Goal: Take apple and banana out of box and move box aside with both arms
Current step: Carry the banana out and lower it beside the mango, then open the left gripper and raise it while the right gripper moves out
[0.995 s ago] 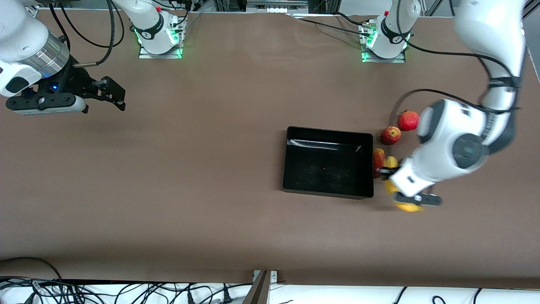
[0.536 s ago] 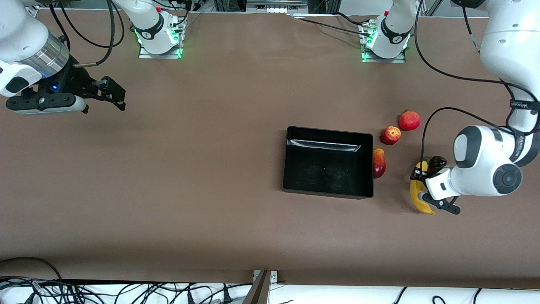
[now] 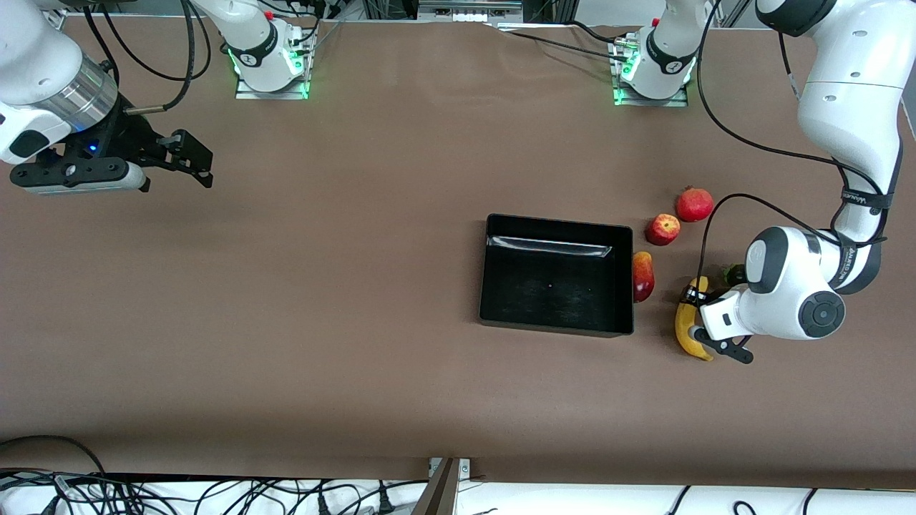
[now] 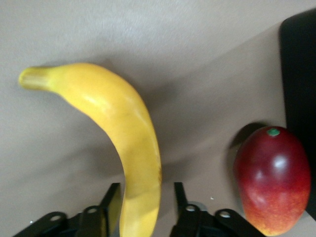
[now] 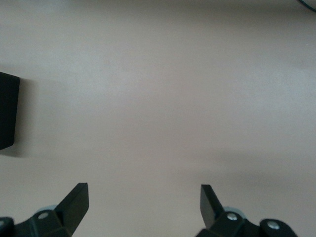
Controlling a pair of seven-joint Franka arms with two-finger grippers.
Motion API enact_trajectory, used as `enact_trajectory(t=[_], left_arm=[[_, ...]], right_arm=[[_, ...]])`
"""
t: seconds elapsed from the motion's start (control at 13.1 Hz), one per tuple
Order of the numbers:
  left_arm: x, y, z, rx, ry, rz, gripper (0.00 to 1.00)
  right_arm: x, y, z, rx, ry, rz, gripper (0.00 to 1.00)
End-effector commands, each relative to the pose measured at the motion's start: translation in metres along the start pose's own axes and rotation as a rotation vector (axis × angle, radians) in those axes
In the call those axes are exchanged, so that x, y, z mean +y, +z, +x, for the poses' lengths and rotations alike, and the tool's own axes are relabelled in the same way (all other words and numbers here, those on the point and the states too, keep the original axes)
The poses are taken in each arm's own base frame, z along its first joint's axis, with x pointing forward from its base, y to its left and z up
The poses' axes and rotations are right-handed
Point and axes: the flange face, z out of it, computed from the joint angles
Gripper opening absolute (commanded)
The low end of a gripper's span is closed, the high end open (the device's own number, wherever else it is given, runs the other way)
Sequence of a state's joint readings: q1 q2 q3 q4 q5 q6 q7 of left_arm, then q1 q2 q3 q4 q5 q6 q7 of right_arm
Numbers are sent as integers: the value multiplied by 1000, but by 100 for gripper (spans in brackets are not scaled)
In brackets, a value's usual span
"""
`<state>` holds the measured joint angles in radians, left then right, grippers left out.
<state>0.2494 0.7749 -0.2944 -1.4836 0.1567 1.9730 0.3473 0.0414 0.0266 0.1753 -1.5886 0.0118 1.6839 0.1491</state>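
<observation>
Five fruits sit on the tabletop (image 3: 358,286) at the left arm's end, beside the box (image 3: 557,285). Mango (image 3: 642,276) touches the box's outer wall. Apple (image 3: 663,229) and pomegranate (image 3: 694,204) lie farther from the front camera, just beside each other. Mangosteen (image 3: 735,274) mostly hidden by the left arm. Left gripper (image 4: 143,210) is down at the banana (image 3: 688,323), jaws apart, straddling one end of it, not clamped. Right gripper (image 3: 187,159) waits in the air over bare tabletop at the right arm's end, jaws spread wide, holding nothing. Box has no fruit in it.
</observation>
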Motion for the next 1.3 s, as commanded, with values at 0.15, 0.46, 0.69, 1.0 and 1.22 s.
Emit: enact_trajectory(t=[0.15,0.46,0.69,1.0,1.22], left_arm=[[20,-114,-15,93,13,92,100],[60,-232,-43,195,-21,184,100],[93,-294,-81,196,-81,208,100],[118,-333,-139,154,-292,143,100],[120,-328,-171,183,-330,95,100]], right_arm=[[-1,-5,1,12,7,-3,100],[-2,-5,1,12,7,-4,100],[-3,6,8,14,3,4,100],[-34,91,20,-165,-65,-7,100],[-123,115,13,-136,-108,31,100]])
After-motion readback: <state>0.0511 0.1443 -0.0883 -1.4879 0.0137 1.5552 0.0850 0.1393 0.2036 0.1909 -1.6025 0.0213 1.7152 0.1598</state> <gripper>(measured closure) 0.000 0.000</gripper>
